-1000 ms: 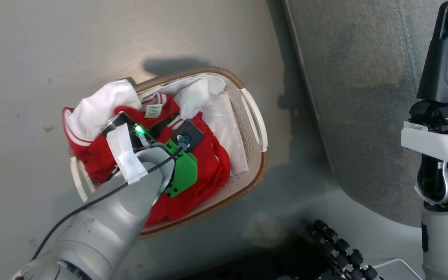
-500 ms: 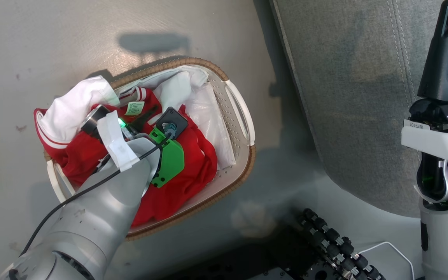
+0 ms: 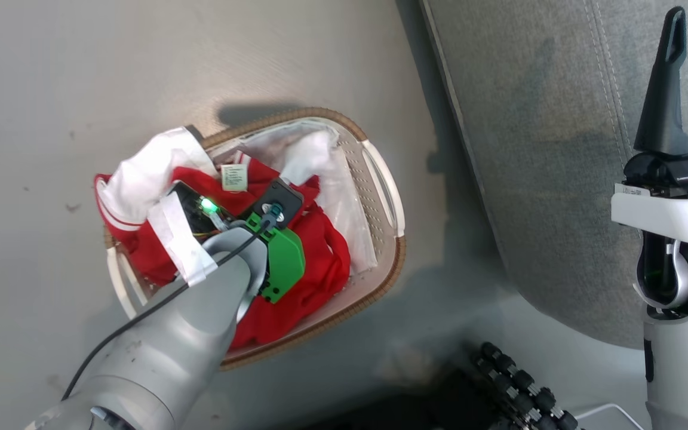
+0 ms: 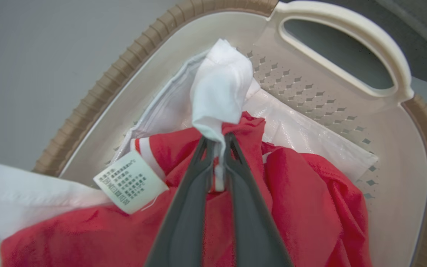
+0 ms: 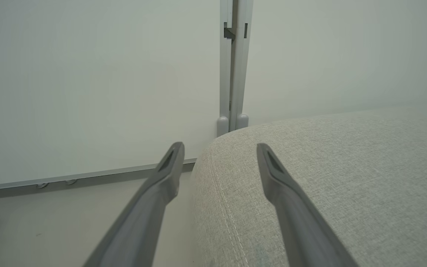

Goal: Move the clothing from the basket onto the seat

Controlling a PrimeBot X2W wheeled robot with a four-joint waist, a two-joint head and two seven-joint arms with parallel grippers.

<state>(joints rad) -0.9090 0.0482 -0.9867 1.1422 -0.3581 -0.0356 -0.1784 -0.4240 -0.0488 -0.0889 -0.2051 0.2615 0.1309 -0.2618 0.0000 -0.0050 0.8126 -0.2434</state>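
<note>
The seat [image 3: 547,149], by far the largest thing, lay to the robot's right of the basket [image 3: 389,197], with a strip of floor between them. The oval basket sat on the floor, its long axis running from lower left to upper right in the head view. The clothing [image 3: 314,269] was heaped inside it, and a white-panelled part spilled over the far-left rim.

The left gripper [image 4: 216,139] reached down into the basket, its jaws clenched on a bunched fold of white and red fabric that rose past the fingertips. The white liner [image 4: 310,137] lay flat behind that fold. The right gripper [image 5: 219,148] hovered above the seat's edge with its jaws spread and nothing between them.

The pinched garment would probably need to go up over the rim and then rightward, and the left arm was the one on it.

A white care tag [image 4: 130,182] carried small printed lines, too fine to read.
</note>
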